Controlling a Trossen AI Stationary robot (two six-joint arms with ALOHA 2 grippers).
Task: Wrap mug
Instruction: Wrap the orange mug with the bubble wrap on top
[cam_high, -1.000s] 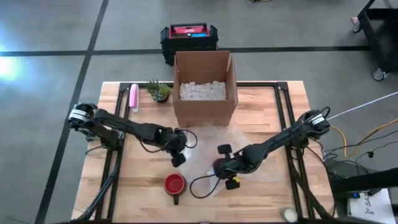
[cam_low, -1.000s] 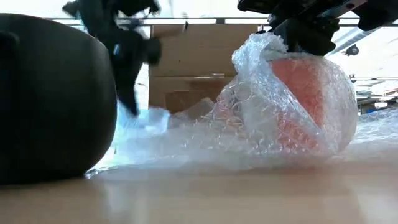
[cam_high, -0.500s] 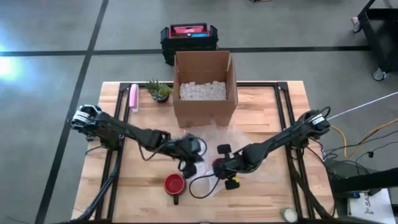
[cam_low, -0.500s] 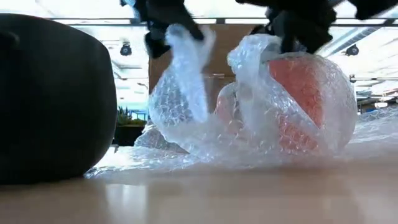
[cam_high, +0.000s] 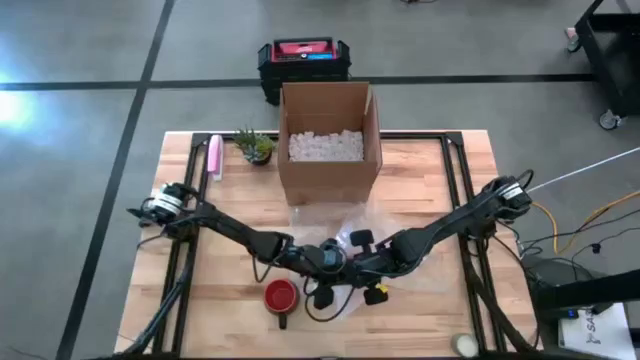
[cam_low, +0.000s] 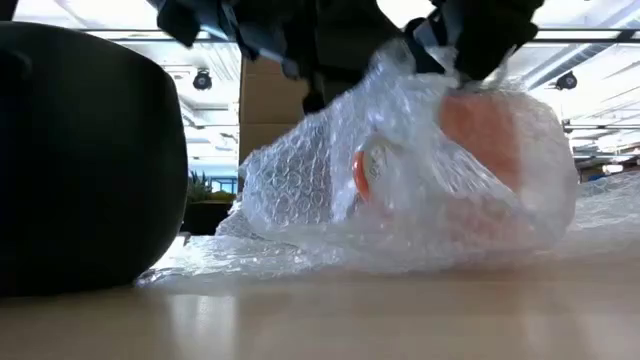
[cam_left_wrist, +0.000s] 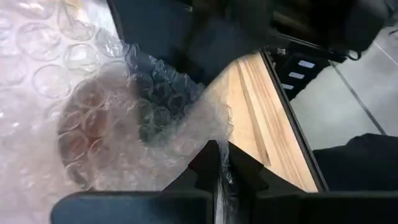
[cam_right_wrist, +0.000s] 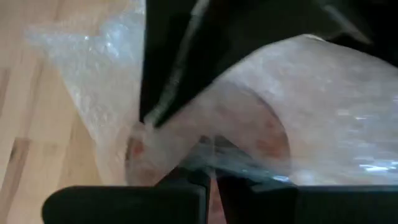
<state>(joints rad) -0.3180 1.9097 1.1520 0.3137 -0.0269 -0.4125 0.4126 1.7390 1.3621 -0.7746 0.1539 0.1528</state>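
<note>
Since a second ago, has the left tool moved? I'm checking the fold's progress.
Yes. The left tool has swept right, from left of the cardboard box to under its middle, pulling bubble wrap over the mug.

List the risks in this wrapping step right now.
1. The left gripper pinches only a thin edge of bubble wrap; it may slip free and the fold spring open.
2. Both grippers crowd together over the orange mug, the right gripper too, so the arms may collide.
3. The red mug sits close by and could get knocked.
</note>
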